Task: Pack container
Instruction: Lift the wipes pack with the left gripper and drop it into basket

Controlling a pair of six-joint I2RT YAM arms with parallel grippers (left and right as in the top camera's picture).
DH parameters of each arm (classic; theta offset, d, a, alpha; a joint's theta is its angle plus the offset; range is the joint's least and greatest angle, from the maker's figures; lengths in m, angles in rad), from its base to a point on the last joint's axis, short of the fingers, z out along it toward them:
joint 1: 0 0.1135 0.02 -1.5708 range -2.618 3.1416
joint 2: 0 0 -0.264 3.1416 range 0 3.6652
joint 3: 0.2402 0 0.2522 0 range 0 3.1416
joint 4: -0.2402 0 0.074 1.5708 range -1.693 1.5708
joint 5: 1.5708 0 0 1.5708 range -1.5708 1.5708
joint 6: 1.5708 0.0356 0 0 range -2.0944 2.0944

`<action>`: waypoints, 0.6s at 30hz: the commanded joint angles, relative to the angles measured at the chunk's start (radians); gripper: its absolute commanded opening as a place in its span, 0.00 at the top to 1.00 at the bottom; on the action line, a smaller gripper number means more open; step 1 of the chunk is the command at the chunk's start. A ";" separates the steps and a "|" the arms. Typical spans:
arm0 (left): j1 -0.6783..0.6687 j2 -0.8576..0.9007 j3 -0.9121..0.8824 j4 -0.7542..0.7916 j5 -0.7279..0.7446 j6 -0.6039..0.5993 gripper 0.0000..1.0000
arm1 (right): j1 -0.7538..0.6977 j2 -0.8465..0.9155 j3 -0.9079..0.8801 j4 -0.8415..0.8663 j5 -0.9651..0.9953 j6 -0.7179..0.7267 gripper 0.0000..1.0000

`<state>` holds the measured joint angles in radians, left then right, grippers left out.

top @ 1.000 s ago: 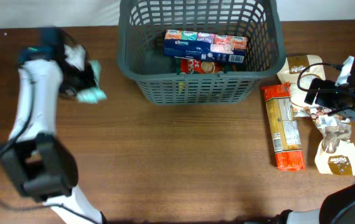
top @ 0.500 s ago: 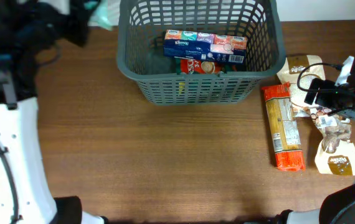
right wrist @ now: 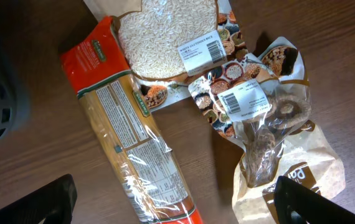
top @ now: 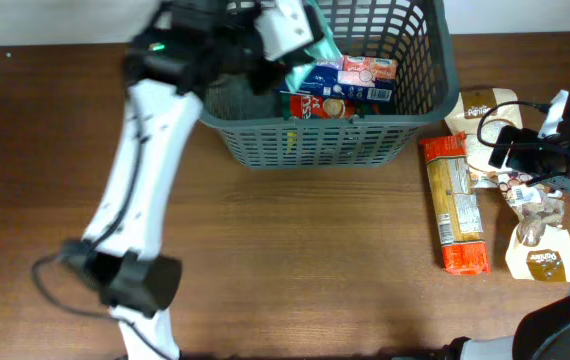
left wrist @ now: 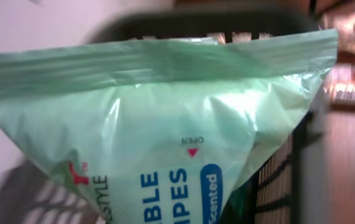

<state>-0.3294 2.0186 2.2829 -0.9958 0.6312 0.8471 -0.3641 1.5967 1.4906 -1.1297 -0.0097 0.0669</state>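
Left gripper pinches wipes pack above container, seemingly for dropping in. Right gripper is spread, idle over pasta packet.

brown table bears the container, spaghetti pack and pouches.

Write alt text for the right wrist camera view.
A long orange pasta packet lies on the wooden table beside a rice bag and a bag of dark dried pieces, with the right gripper open above them.
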 commanded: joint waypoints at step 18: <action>-0.026 0.218 -0.006 0.023 -0.444 -0.024 0.98 | -0.004 0.009 0.018 0.000 -0.009 -0.007 0.01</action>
<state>-0.3553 2.2265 2.2719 -0.9783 0.3290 0.8879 -0.3641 1.5967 1.4906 -1.1297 -0.0097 0.0669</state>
